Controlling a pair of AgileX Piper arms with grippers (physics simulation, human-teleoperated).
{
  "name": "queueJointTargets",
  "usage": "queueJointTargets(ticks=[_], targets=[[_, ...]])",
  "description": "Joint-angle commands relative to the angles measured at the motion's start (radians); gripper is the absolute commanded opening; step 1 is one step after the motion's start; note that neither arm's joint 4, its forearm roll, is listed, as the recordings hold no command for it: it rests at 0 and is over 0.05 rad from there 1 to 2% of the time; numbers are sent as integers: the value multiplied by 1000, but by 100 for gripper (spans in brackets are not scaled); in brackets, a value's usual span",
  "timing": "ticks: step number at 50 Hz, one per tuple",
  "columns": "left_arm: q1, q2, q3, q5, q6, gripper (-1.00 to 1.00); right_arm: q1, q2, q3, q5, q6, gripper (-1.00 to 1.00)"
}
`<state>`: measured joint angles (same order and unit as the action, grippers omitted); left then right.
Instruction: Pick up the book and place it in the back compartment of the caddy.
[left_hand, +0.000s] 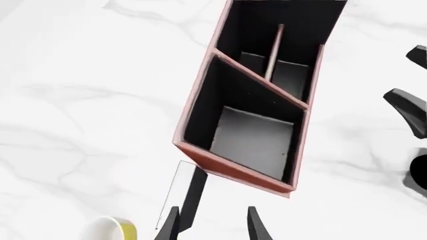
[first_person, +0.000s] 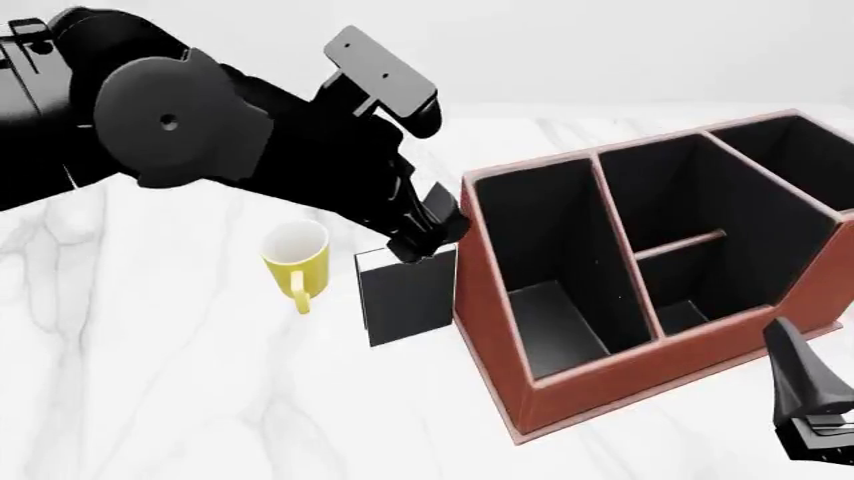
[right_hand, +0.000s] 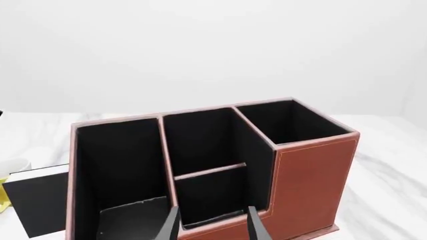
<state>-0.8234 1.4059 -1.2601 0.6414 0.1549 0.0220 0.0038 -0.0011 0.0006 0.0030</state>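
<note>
The book (first_person: 407, 298) stands upright on the white marble table (first_person: 160, 400), just beside the left wall of the caddy (first_person: 627, 385) and right of the yellow mug (first_person: 296, 258). The left end effector (first_person: 424, 238) hangs directly above the book's top edge with its fingers apart, both still above the cover and not clamped. The right end effector (right_hand: 212, 224) waits near the caddy's near-right corner, fingers apart and holding nothing, while the back compartment (first_person: 694, 272) holds nothing.

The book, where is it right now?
In the front view the book stands upright on the table, between the yellow mug and the caddy, right under the left gripper.
</note>
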Motion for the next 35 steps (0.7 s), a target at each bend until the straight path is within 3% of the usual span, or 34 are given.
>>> queueJointTargets(ticks=[1, 13, 35], targets=[[-5, 41, 51, -23, -24, 100, 0, 2, 0, -3, -1, 100], [44, 96, 39, -36, 37, 100, 3, 2, 0, -3, 1, 100], [56, 137, 32, -90, 76, 100, 5, 1, 0, 0, 2, 100]])
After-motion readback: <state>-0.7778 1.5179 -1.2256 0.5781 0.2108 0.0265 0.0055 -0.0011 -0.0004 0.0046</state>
